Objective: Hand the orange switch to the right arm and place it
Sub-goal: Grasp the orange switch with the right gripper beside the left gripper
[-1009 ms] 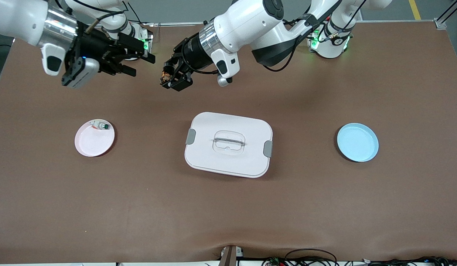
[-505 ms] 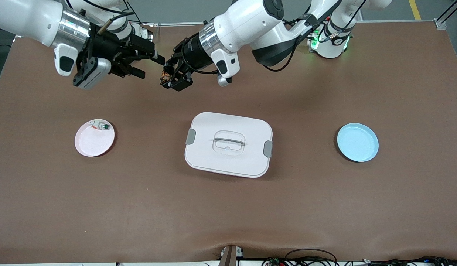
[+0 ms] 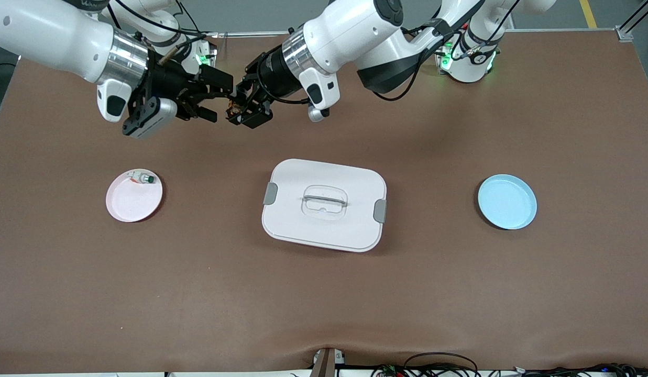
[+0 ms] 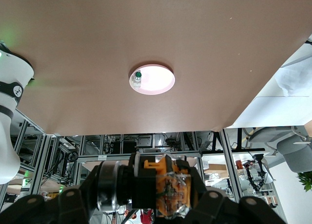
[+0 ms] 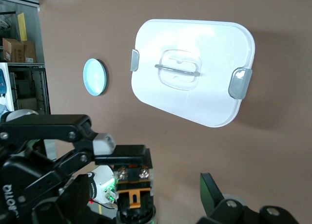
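Orange switch (image 3: 232, 108) pinched in the left claw (image 3: 243, 110), up in the air over bare tabletop (image 3: 324, 303) near the arms' bases. Right claw (image 3: 215, 98) spread wide around it, fingers not yet touching. Below: white lidded box (image 3: 324, 205) mid-tabletop, pink plate (image 3: 125, 205) carrying a green-capped part (image 3: 144, 179), blue plate (image 3: 507, 202) toward the left arm's end.
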You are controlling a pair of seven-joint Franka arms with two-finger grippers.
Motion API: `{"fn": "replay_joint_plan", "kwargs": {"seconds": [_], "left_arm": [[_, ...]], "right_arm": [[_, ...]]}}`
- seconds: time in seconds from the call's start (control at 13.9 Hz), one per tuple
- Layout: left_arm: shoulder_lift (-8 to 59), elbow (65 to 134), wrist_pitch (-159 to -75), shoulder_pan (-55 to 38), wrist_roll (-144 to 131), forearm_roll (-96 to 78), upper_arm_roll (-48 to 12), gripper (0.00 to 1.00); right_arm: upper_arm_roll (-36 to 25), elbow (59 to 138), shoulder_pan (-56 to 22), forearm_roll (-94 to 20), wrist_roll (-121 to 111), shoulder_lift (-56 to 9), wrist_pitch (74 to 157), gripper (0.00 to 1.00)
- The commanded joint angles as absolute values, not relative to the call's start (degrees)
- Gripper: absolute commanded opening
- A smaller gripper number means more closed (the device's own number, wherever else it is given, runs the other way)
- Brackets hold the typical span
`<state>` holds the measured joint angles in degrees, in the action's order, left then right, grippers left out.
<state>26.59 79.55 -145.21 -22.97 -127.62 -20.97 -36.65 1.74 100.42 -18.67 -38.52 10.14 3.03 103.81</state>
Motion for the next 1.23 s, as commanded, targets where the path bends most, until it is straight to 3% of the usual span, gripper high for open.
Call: {"fn": "replay_joint_plan", "kwargs": {"seconds": [0.0,0.72,0.94,1.15], "left_arm": [[26.1,79.4,-146.3,-23.6,-129.3,-19.4,-36.2,0.29],[26.2,79.6,-146.2,-23.6,-129.4,-18.6,-36.2,0.29],[26.2,79.9,-146.2,-23.6,-129.4,-18.6,-36.2,0.29],[26.2,79.9,-146.2,-23.6,-129.3,-18.6,-36.2,0.29]], "right_arm": [[1.2,100.8,-19.5,-37.5,9.8,3.3,104.4,1.0],[1.3,101.9,-21.4,-37.6,9.8,2.7,107.0,1.0],[1.3,101.7,-21.3,-37.5,9.8,2.7,106.8,0.79],[1.3,101.4,-21.2,-37.5,9.8,2.7,106.5,0.42]]}}
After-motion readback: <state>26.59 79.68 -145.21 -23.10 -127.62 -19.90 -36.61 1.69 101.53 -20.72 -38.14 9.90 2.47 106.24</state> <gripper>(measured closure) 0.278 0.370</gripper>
